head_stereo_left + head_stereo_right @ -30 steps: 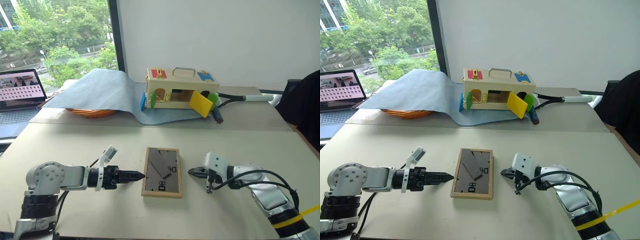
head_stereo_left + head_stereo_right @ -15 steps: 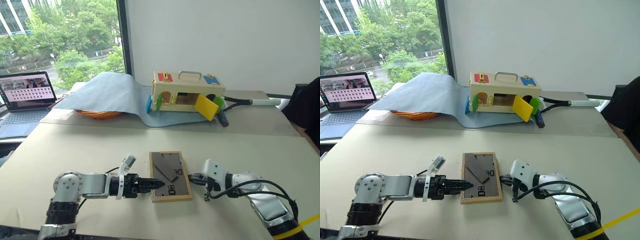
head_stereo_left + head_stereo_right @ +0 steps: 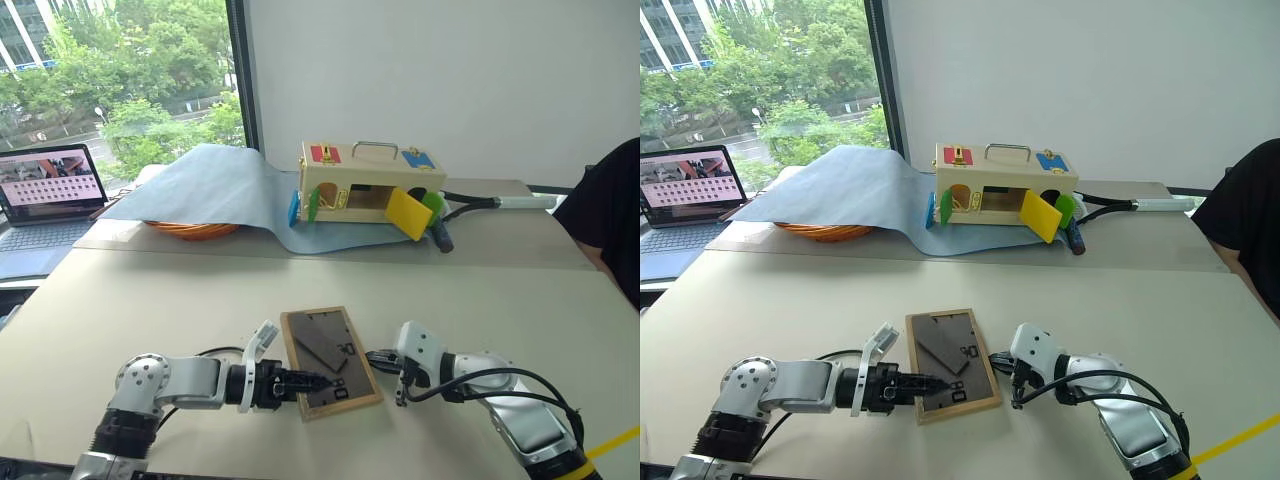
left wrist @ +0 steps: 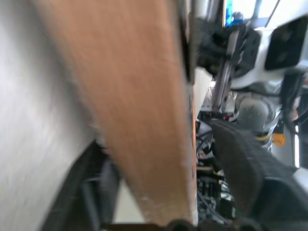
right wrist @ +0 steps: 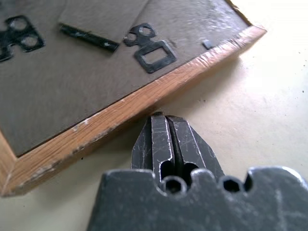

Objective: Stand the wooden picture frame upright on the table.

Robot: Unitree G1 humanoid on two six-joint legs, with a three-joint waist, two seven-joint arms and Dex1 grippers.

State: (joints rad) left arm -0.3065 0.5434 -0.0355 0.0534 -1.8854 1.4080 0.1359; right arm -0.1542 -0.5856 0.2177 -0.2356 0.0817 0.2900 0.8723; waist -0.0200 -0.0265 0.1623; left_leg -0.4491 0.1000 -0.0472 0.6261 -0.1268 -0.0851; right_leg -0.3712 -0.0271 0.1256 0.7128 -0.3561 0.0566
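The left gripper (image 3: pixel 312 381) has its two fingers astride the frame's (image 3: pixel 330 361) near-left wooden edge, one above and one below (the left wrist view shows the wood between them), though whether they pinch it I cannot tell. The right gripper (image 3: pixel 371 356) is clenched, its tip against the frame's opposite edge. Between the two, the frame lies back-up on the table (image 3: pixel 180 300), slightly skewed. Beyond stand a latch box (image 3: pixel 365 187) and a blue cloth (image 3: pixel 210 185).
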